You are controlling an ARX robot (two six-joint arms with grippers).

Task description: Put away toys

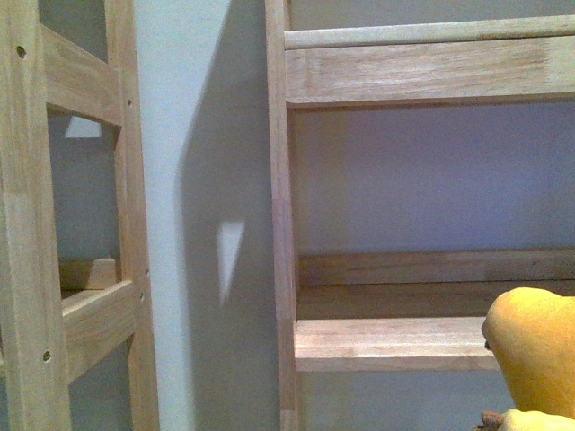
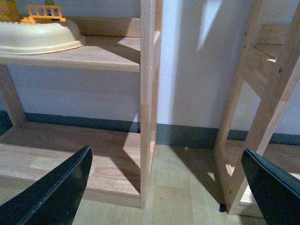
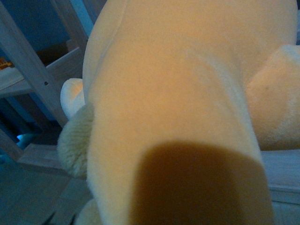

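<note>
The orange-yellow plush animal [image 1: 537,355] sat at the lower right of the front view, overlapping the end of a wooden shelf board [image 1: 386,344]. It filled almost all of the right wrist view, so the right arm was probably bringing it up to that shelf, though the plush hid the right gripper and I cannot tell whether it pinched the toy. The left gripper [image 2: 165,151] hung spread wide and empty above the floor between shelf uprights, likely parked out of the way.

Left hand [image 2: 166,152] — two matte black fingers [image 2: 61,192], flat-sided, tapering to blunt wedge tips.
</note>
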